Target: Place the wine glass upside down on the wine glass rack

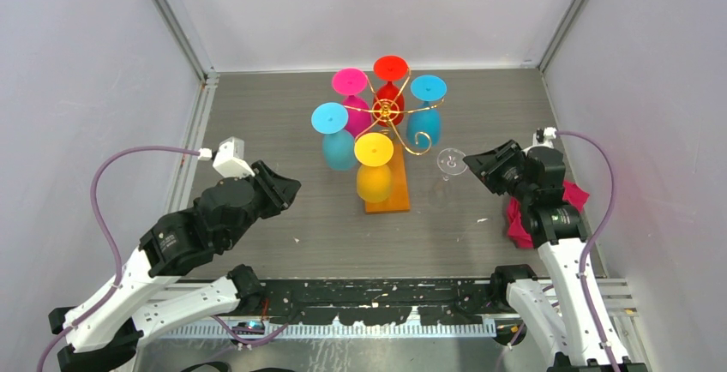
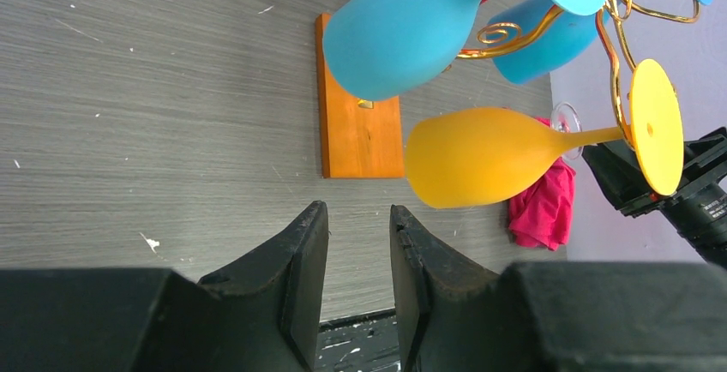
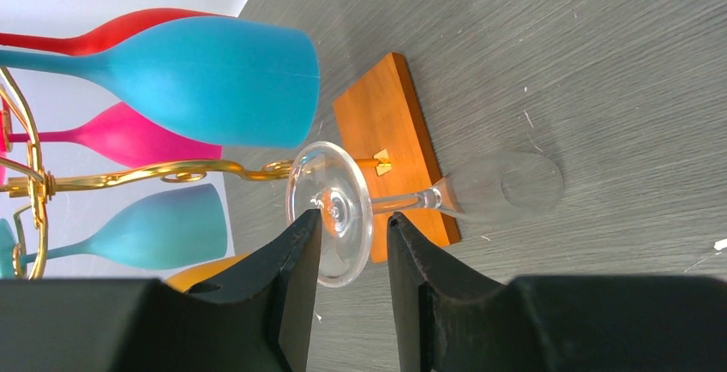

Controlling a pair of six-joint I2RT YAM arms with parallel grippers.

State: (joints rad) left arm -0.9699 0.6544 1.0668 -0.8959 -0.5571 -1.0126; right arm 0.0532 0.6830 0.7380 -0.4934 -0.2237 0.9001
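We saw the clear wine glass off the rack, on the rack's right side, between it and the right gripper. It was upside down, foot uppermost and bowl toward the table, next to the rack's wooden base. We could not tell whether the rim rested on the table. In the right wrist view its foot lay close to the curled tip of one gold arm.

The right gripper's fingers stood partly apart at the level of the foot, with the edge of that disc showing in the gap between them. We could not tell whether they pressed on the glass or only flanked it.

The left gripper hung released on the left side of the table, well apart from the rack, fingers parted with nothing between them.

Five coloured glasses hung upside down on the rack: a pink glass, a red glass, two blue glasses and a yellow glass. A pink cloth lay beside the right arm.
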